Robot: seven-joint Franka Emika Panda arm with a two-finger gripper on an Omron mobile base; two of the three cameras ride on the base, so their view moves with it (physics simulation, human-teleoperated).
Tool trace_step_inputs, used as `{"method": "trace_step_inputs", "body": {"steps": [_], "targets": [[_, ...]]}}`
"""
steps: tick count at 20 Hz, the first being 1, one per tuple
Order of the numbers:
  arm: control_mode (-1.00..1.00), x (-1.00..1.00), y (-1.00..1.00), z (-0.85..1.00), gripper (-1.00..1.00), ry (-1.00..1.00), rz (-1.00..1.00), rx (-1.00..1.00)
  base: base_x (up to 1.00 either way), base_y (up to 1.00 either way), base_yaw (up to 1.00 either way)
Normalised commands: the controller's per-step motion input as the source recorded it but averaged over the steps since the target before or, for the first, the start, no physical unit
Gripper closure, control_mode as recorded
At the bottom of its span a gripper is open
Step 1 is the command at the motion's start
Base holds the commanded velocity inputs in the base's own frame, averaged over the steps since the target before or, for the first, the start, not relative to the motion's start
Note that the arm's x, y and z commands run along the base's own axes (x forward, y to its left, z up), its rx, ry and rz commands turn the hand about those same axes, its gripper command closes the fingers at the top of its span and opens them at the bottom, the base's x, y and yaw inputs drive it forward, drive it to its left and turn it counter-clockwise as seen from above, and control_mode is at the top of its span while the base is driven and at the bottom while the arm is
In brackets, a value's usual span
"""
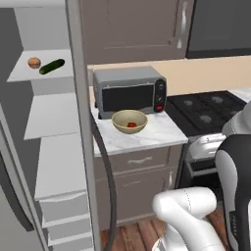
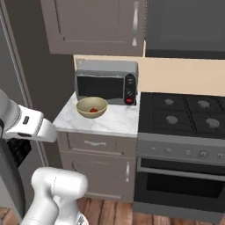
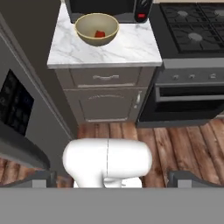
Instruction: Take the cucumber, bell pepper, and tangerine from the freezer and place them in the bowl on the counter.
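A: The glossy red bell pepper (image 1: 131, 124) sits in the round pale yellow-olive bowl (image 1: 129, 121) on the white marble counter (image 1: 147, 136), right in front of the grey microwave (image 1: 130, 90). One of three looks done.

B: And the other two lie on the top pale grey shelf (image 1: 41, 72) of the tall grey freezer (image 1: 54, 147), door open. The slim dark green cucumber (image 1: 52, 66) lies slanted, and the orange-tan tangerine (image 1: 34, 62) rests just beside its left end.

A: The two-finger gripper (image 3: 113, 178) stands wide open, holding nothing, looking down at the wooden floor (image 3: 175, 144) and the brown drawers (image 3: 105, 78).

B: So the job now, I'd say, is to swing up to that shelf. For the cucumber, close the jaws across its narrow width near the middle, so it stays level.

A: Watch the neighbour, though. A sloppy approach could nudge the tangerine and set it rolling off the shelf.

B: Agreed: come in from the cucumber's right half, clear of the fruit.
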Motion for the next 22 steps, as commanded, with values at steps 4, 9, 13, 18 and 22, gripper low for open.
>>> {"method": "trace_step_inputs", "body": {"steps": [4,9,13,18,22], "targets": [[1.00,0.00,0.00,0.00,-1.00,0.00,0.00,0.00,-0.87,0.24,0.00],[1.00,0.00,0.00,0.00,-1.00,0.00,0.00,0.00,-0.40,0.76,0.00],[1.00,0.00,0.00,0.00,-1.00,0.00,0.00,0.00,-0.19,0.91,0.00],[1.00,0.00,0.00,0.00,-1.00,0.00,0.00,0.00,0.00,0.89,0.00],[1.00,0.00,0.00,0.00,-1.00,0.00,0.00,0.00,0.01,0.75,0.00]]}}
